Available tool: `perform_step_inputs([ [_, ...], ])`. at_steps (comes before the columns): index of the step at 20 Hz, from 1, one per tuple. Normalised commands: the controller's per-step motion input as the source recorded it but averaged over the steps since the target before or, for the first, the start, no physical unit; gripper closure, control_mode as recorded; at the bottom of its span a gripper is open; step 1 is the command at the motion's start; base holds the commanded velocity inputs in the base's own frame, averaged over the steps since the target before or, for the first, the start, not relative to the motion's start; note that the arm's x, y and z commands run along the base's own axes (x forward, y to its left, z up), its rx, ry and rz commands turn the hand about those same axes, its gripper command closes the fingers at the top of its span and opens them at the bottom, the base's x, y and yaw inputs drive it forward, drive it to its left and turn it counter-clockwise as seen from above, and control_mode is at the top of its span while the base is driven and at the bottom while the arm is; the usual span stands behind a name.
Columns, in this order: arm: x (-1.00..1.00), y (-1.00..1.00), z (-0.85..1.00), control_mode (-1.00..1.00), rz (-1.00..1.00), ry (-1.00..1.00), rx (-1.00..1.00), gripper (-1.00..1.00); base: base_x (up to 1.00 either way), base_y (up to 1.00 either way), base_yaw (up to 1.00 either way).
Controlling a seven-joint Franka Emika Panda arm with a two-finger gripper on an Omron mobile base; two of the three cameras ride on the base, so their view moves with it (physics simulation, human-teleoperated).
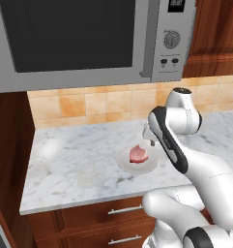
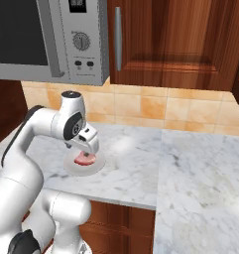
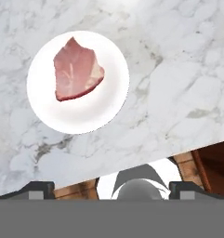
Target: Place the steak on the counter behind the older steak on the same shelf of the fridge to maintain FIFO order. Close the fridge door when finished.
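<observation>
On the marbled surface [image 1: 79, 160], the steak [image 3: 77, 69] is seen on a white plate [image 3: 99, 111], below the end effector [image 2: 87, 149], which is held open and empty.

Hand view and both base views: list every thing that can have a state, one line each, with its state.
steak: lying flat on the plate, not held.
plate: flat on the counter, carrying the steak.
counter: bears the plate.
end effector: above the counter near the plate, holding nothing, fingers wide apart.
microwave: door shut.
upper cabinet: door shut.
drawers: shut.
</observation>
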Motion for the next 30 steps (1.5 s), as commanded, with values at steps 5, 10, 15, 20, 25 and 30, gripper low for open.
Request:
perform_step_inputs([
  [5,0.36,0.0,-0.44,-1.0,-0.07,0.12,0.0,-1.0,0.0,0.0,0.0],
  [10,0.24,0.0,-0.45,-1.0,-0.05,0.06,0.0,-1.0,0.0,0.0,0.0],
  [15,0.06,0.0,-0.3,-1.0,-0.02,0.1,0.0,-1.0,0.0,0.0,0.0],
  [20,0.17,0.0,-0.27,-1.0,0.0,0.01,0.0,-1.0,0.0,0.0,0.0],
  [25,0.42,0.0,-0.23,-1.0,0.0,0.01,0.0,-1.0,0.0,0.0,0.0],
  [30,0.45,0.0,-0.15,-1.0,-0.01,0.08,0.0,-1.0,0.0,0.0,0.0],
])
